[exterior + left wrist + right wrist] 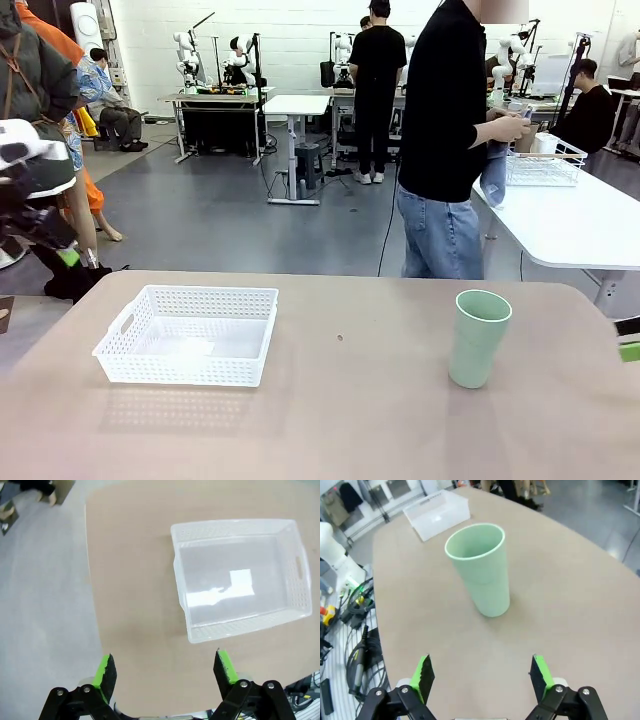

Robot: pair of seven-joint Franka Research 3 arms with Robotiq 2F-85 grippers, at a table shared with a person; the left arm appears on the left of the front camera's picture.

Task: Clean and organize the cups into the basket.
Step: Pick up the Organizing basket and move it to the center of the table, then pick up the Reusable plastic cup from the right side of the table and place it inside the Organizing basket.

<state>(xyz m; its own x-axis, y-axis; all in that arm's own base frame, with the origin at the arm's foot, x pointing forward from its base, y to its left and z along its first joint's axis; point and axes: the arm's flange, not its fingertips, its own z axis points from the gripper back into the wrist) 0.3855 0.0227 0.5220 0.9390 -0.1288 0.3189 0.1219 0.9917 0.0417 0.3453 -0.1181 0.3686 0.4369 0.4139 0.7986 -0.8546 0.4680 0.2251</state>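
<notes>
A large lab workroom: white work tables (296, 104) on a grey floor (220, 215), cables (357, 607) trailing.

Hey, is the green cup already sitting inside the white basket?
No, the mint cup stands upright on the table, well to one side of the basket and not in it.

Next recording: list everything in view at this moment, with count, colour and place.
table: one, tan, foreground
cup: one, pale mint green, upright on the table's right part
basket: one, white perforated plastic, table's left part, no cup inside
wire basket: one, white, on the white side table behind
people: several, the nearest in black top, jeans, standing beyond the far edge, holding a bluish cloth
left end effector: black, green pads, open, above the table near the basket
right end effector: black, green pads, open, facing the cup
</notes>
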